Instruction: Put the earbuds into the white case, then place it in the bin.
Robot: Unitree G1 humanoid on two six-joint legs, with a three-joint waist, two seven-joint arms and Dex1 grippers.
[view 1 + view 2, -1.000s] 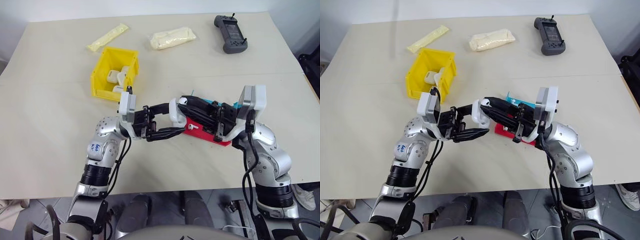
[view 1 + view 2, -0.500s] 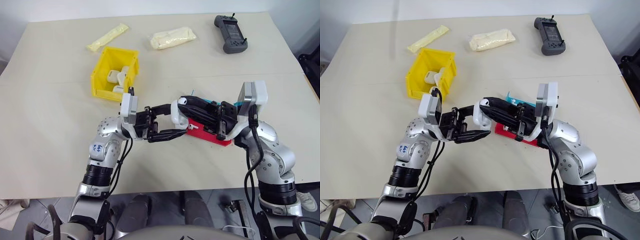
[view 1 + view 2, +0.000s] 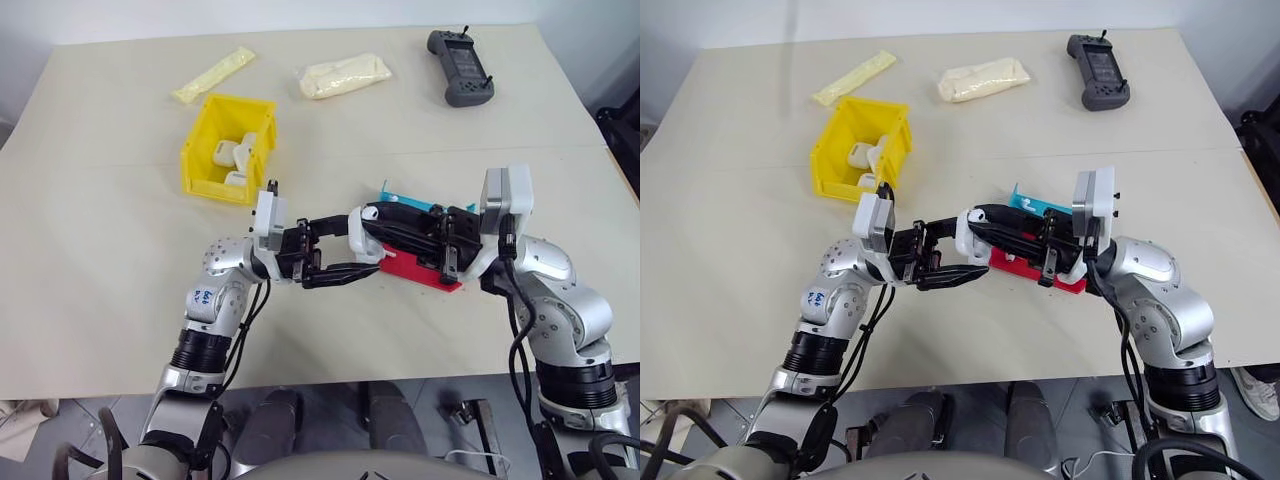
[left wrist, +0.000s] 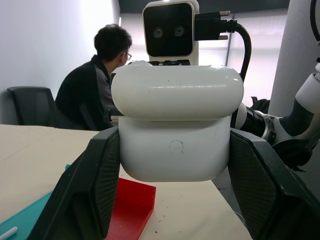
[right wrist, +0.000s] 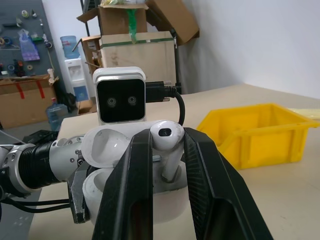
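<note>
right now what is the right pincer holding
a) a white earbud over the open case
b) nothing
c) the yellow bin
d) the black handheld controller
a: the right pincer pinches a white earbud above the open white case, which the left pincer grips.

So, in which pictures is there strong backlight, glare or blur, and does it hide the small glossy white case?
Left wrist view: bright backlight behind the seated person; the small glossy white plastic case between the left gripper fingers stays sharp. Right wrist view: the tiny white earbud in the right gripper is sharp, the yellow plastic bin slightly soft. Left eye view: even light, soft shadows.
</note>
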